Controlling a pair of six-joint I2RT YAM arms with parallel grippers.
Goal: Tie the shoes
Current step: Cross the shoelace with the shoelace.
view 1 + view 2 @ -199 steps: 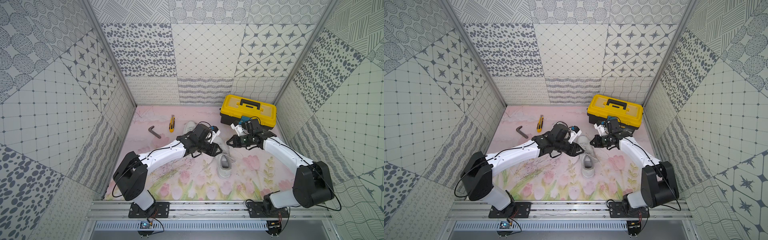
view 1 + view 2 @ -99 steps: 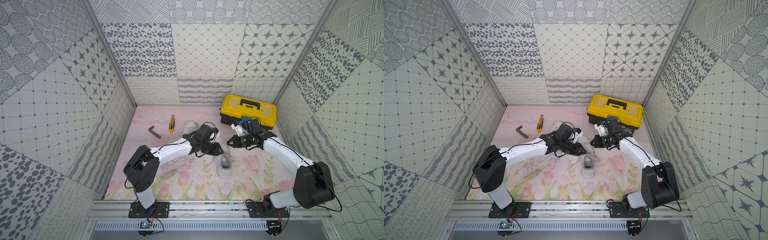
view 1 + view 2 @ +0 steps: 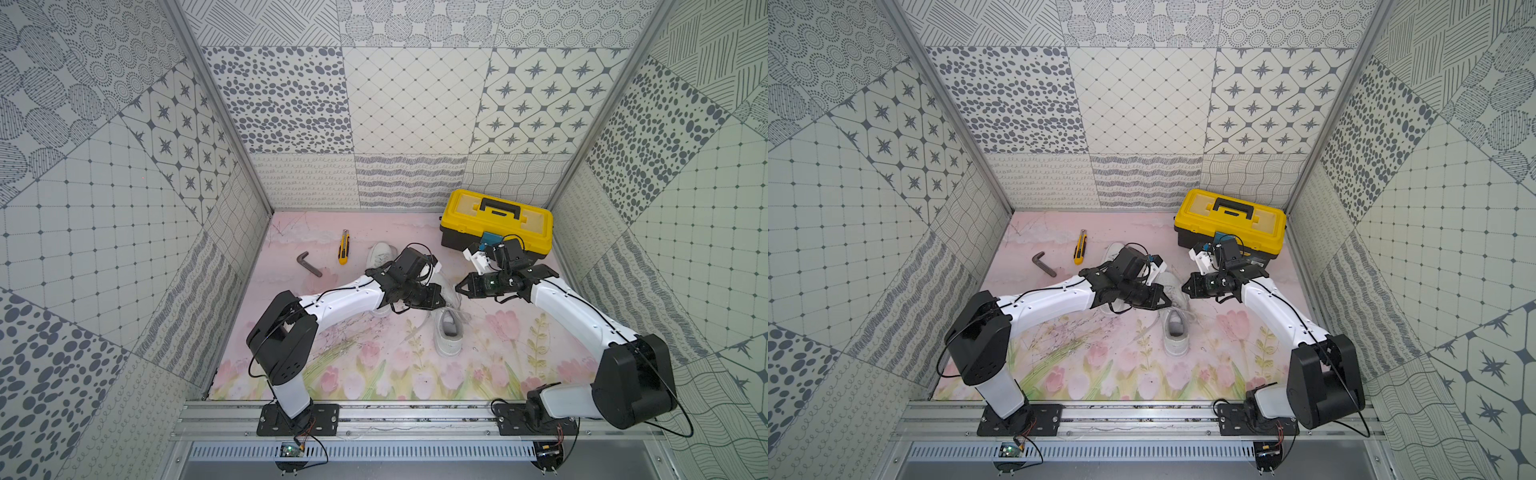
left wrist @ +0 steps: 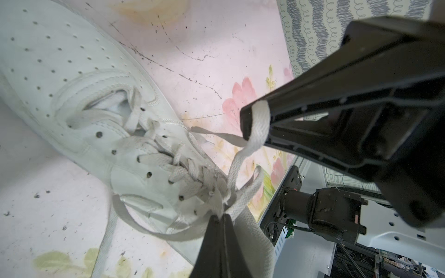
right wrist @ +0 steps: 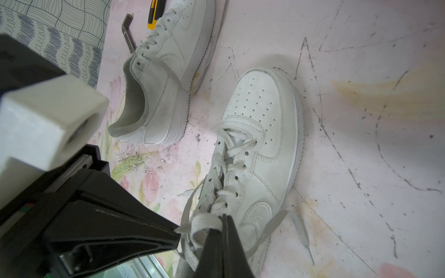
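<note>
The near shoe (image 5: 255,154) has a smooth, matt white leather-look upper, perforated over the toe and stitched along the seams. The far shoe (image 5: 168,60) is the same, with a soft grey cloth collar lining. The laces (image 4: 258,125) are flat woven cloth, slightly frayed. The desk (image 3: 365,357) is a matt printed floral sheet, scuffed with dark scratches. The toolbox (image 3: 457,216) is glossy yellow plastic over black. The hex key (image 3: 309,265) is dull dark metal

Two shoes (image 3: 448,337) (image 3: 380,252); one toolbox (image 3: 496,217), cutter (image 3: 343,248), seemingly wrench (image 3: 309,264).
</note>
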